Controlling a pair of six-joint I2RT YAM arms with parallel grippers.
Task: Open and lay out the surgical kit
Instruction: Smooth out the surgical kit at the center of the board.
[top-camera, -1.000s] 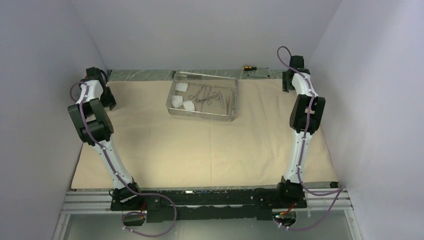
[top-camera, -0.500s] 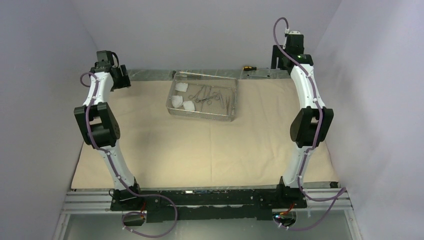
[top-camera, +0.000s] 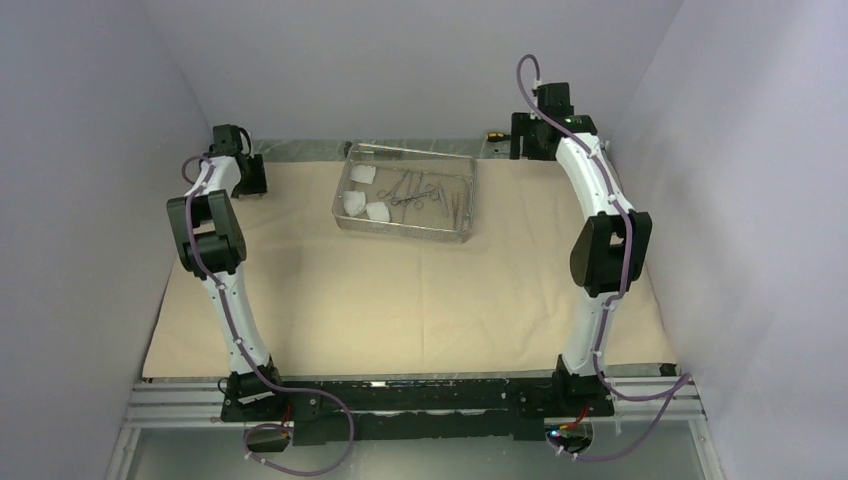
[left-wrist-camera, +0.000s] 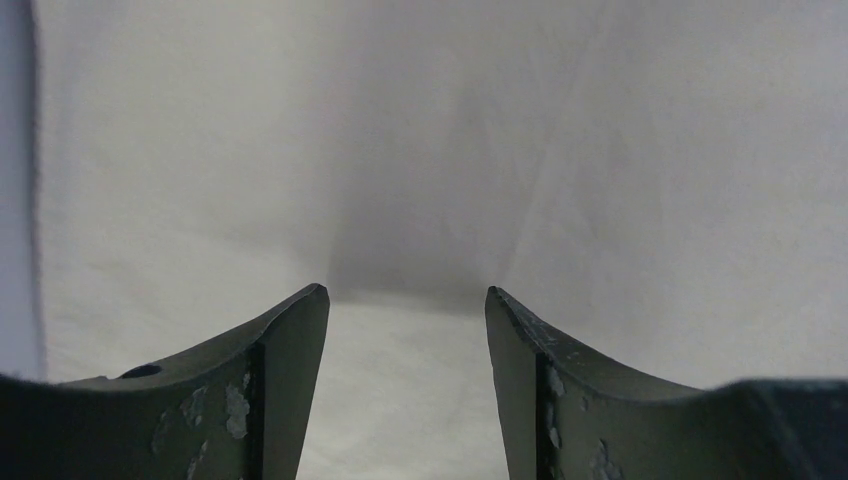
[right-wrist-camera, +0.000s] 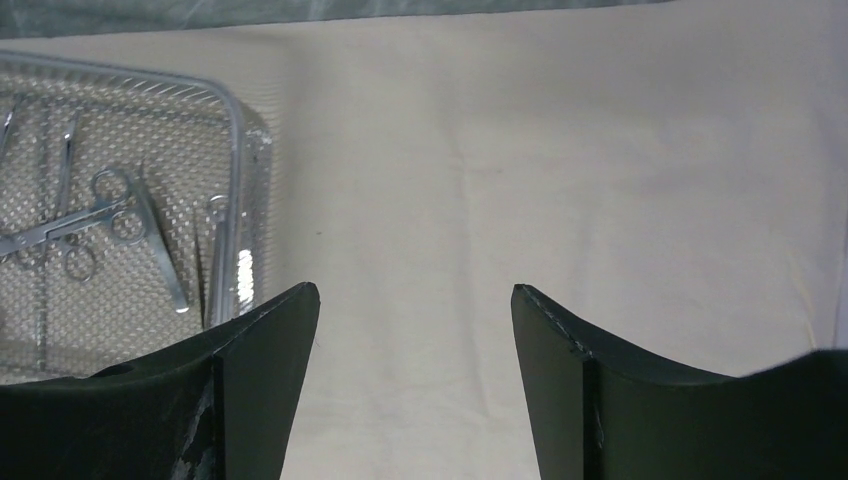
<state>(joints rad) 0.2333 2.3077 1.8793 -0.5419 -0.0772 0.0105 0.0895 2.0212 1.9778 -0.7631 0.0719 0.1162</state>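
Table (top-camera: 300, 148), bare only along its grey far strip. A beige wrap cloth (top-camera: 400, 300) lies flat over most of it. A yellow-handled tool (top-camera: 493, 133), possibly a screwdriver, rests on the far strip.

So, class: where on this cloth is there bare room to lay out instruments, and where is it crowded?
Bare: the wide cloth between tray and near edge, plus strips either side of the tray. Crowded: inside the tray, among clamps and gauze pads.

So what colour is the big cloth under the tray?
Plain beige. The wrap cloth shows best in the top external view.
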